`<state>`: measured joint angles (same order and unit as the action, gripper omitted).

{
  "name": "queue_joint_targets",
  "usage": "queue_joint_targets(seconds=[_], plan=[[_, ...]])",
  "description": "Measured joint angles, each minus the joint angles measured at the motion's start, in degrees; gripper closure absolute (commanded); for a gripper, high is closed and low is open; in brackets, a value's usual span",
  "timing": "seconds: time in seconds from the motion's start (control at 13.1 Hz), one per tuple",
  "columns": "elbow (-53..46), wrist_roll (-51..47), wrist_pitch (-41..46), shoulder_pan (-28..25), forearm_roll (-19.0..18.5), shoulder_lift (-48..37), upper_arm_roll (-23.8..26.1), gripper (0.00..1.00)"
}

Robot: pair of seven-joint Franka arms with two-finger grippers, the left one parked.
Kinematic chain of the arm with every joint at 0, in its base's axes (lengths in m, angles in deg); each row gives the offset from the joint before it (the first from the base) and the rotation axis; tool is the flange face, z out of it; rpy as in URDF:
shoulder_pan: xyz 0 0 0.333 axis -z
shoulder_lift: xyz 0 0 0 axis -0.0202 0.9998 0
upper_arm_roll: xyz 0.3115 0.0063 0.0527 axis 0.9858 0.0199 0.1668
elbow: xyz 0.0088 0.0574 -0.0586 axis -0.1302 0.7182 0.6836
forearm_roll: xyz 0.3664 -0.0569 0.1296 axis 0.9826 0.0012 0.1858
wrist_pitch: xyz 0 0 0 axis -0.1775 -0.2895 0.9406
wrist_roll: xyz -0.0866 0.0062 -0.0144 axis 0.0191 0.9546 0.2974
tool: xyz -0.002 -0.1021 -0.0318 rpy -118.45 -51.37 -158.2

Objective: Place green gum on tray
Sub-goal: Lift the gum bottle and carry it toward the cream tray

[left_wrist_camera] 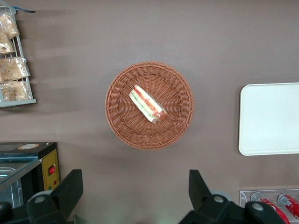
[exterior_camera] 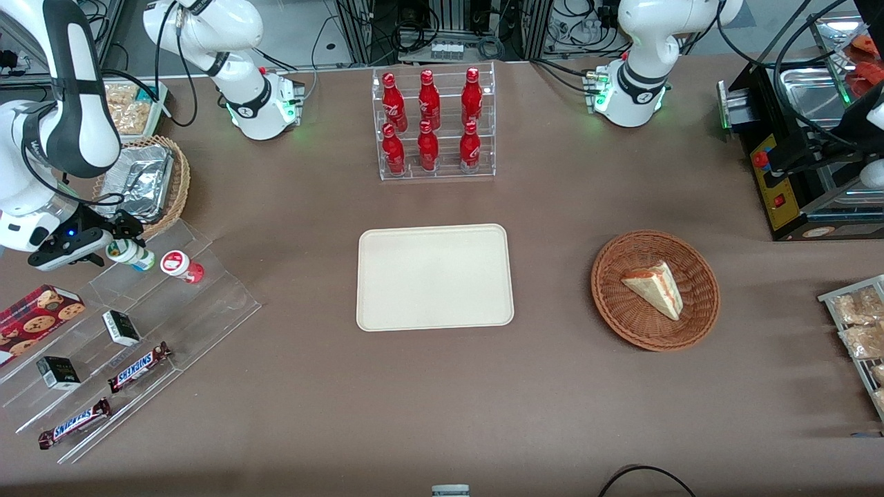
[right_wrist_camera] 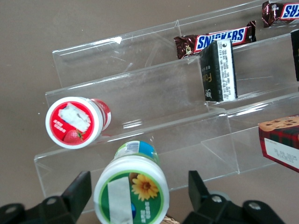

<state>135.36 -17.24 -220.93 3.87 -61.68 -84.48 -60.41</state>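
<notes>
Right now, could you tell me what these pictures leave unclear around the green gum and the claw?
- Green gum body: right wrist view shows mostly its lid.
- Claw: fingers open either side of the gum; fingertip contact is cut off by the frame edge.
- Front view: arm hides part of the gum.
- Tray: cropped in left wrist view.

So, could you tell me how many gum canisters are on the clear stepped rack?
2. The green gum sits between the open fingers of the gripper on the rack's highest step; the red-lidded canister lies beside it. None looks hidden.
</notes>
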Motion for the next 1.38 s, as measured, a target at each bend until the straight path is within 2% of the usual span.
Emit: queue_joint_targets(seconds=[0.08, 0.15, 0.23, 0.46, 0.61, 0.99, 1.22, 1.38], plan=[[0.0, 0.0, 0.15, -0.01, 0.19, 0.03, 0.0, 0.73], [-0.02, -0.13, 0.21, -0.01, 0.43, 0.03, 0.0, 0.92], [-0.07, -0.47, 0.29, -0.01, 0.53, 0.03, 0.0, 0.99], [-0.27, -1.29, 1.01, -0.2, 0.56, 0.04, 0.01, 1.0], [-2.11, -1.31, 4.55, -0.28, 0.56, 0.02, 0.03, 1.0], [-14.48, -1.81, 26.19, -1.61, 0.64, -1.14, 0.22, 1.0], [-19.94, -10.46, 37.18, -7.75, 0.8, -4.13, 0.43, 1.0], [-21.05, -19.89, 39.31, -14.23, 0.86, -6.07, 0.9, 1.0]])
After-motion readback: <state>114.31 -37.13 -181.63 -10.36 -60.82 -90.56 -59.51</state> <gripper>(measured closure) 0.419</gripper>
